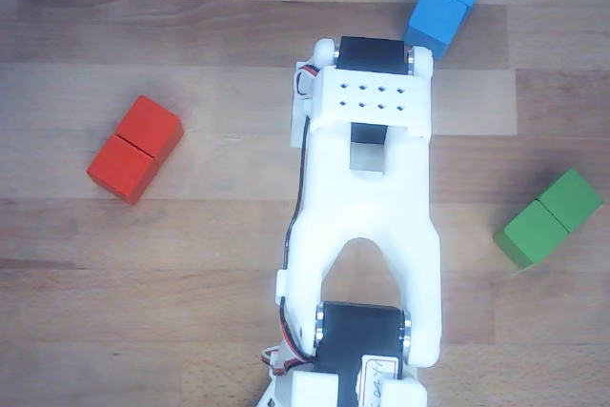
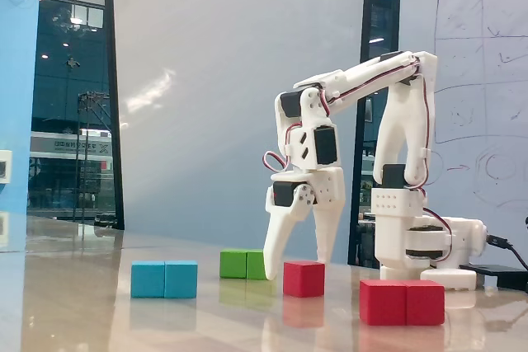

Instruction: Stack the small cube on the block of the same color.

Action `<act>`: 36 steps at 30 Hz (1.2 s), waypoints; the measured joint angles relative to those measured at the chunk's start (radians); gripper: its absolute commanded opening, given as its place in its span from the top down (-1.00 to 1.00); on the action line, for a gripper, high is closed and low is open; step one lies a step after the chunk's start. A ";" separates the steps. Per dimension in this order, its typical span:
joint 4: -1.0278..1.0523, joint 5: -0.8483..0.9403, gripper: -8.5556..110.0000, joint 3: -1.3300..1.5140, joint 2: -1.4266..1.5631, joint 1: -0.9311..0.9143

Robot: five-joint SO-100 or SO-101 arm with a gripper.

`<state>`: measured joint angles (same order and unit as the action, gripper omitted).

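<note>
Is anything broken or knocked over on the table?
Nothing stands out. The small red cube, red block, green block and blue block all sit flat on the table and look undamaged. The gripper hangs open over the cube.

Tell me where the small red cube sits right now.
In the fixed view the small red cube rests on the table, between the green block and the red block, directly under the open tool.
</note>
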<state>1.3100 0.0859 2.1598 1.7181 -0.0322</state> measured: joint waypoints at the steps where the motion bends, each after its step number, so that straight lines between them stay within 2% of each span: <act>1: 0.000 0.000 0.29 0.000 -0.008 0.000; 9: -0.011 0.000 0.29 0.000 -0.044 -0.003; 21: -0.087 0.000 0.29 0.000 -0.058 -0.118; 30: -0.087 0.000 0.29 0.000 -0.058 -0.117; 36: -0.087 0.000 0.29 0.002 -0.058 -0.051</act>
<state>1.2226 0.0859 2.1614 1.6598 -0.0828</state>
